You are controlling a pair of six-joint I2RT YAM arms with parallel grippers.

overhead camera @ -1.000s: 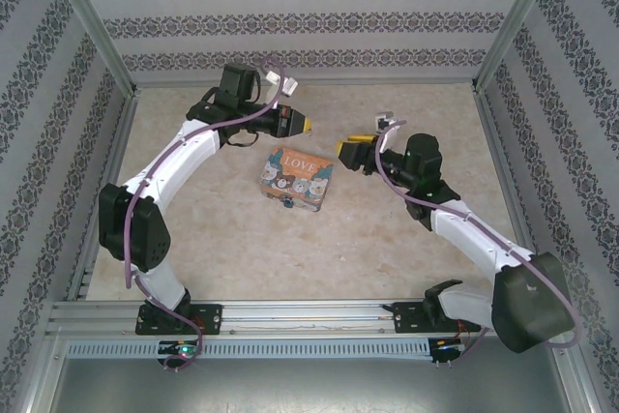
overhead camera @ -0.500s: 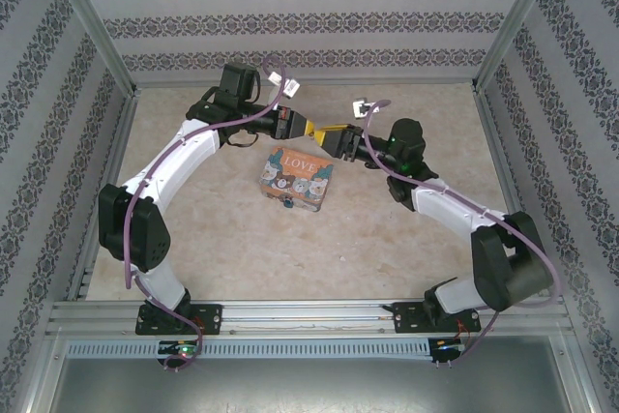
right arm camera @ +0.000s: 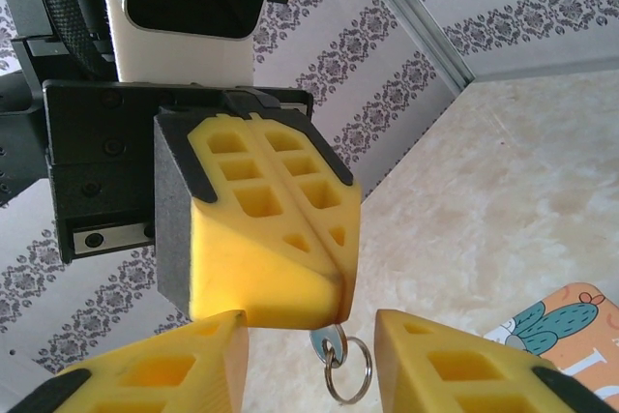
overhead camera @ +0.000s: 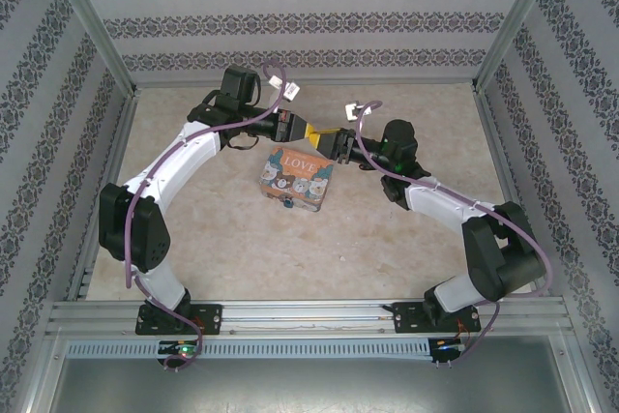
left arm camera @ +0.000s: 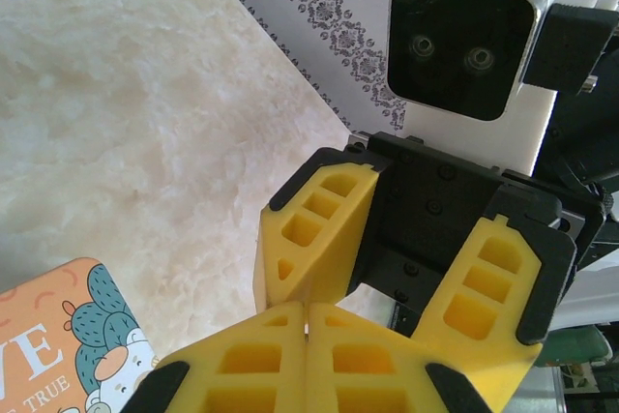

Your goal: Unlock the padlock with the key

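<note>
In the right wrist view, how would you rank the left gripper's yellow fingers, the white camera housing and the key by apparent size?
1. left gripper's yellow fingers, largest.
2. white camera housing, cropped by the frame's top, so judged on its visible part.
3. key, ring included, clearly smallest.

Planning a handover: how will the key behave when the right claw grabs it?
Probably fiddly: only a small tip of the key pokes out below the shut left claw. Its loose ring will likely swing. Thin metal, possibly slippery.
</note>
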